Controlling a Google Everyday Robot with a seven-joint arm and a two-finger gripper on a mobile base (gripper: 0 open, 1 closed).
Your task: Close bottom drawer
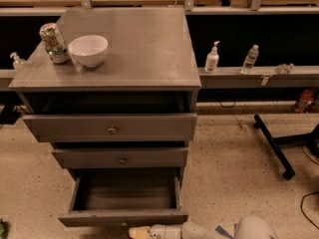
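Grey cabinet with 3 drawers, the lowest pulled wide open, and a robot gripper low in front of it.

The bottom drawer sticks out toward the camera, showing a bare inside. Its narrow front runs left to right near the lower edge of the view. The gripper of the robot's 1 arm lies just in front of that front panel, near its middle, with its cream tip pointing left. It cannot be told whether the gripper is open or closed, and it appears to hold nothing. The drawer lies straight beyond the gripper, so closing it likely needs a push away from the camera, square to the front. On top stand a white bowl and a can.
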